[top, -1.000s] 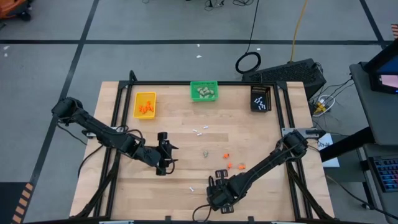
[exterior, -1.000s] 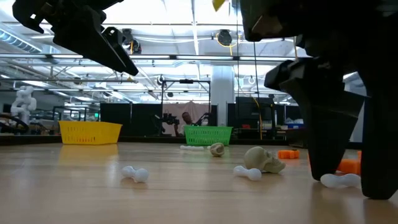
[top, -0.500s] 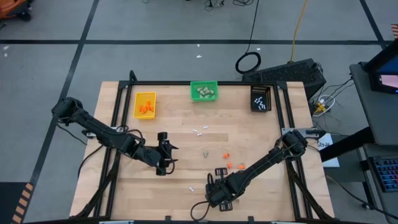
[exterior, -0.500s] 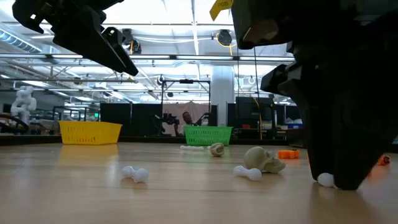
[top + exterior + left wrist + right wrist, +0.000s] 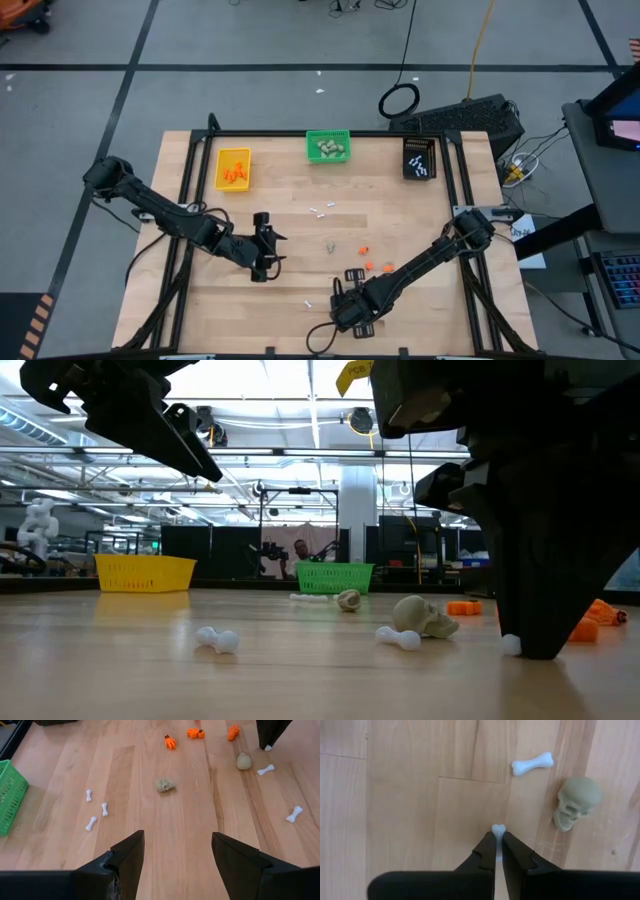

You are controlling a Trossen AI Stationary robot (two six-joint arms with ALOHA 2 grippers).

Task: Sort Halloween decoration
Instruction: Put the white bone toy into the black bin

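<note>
Right jaws: pressed together on a small white plastic bone point(image 5: 498, 829), whose knobbed end sticks out past the tips.
Right gripper point(image 5: 498, 851): down at the tabletop near the front edge, fingers point(image 5: 485, 855) pointing at the wood.
Beside the held bone: a second white bone point(image 5: 532, 763) lies flat just ahead; a beige-grey skull-shaped lump point(image 5: 576, 801) rests near it, apart from the tips.
Left jaws: spread wide, gripping nothing.
Left gripper point(image 5: 177, 857): raised over the table's left-middle; the loose pieces lie well ahead of it.
Loose pieces: three more white bones point(image 5: 97, 810) in a cluster, a beige-grey lump point(image 5: 165, 784) alone mid-table, bright orange bits point(image 5: 194, 732) farther out.
Wooden table point(image 5: 290, 240): light planks, black frame.
Yellow rectangular bin point(image 5: 233, 168): far left, holds orange bits.
Green rectangular bin point(image 5: 328, 146): far middle, holds beige-grey lumps.
Black rectangular bin point(image 5: 420, 158): far right, holds white bones.
Writing: a yellow tag on the right arm in the low view, too small to read.
</note>
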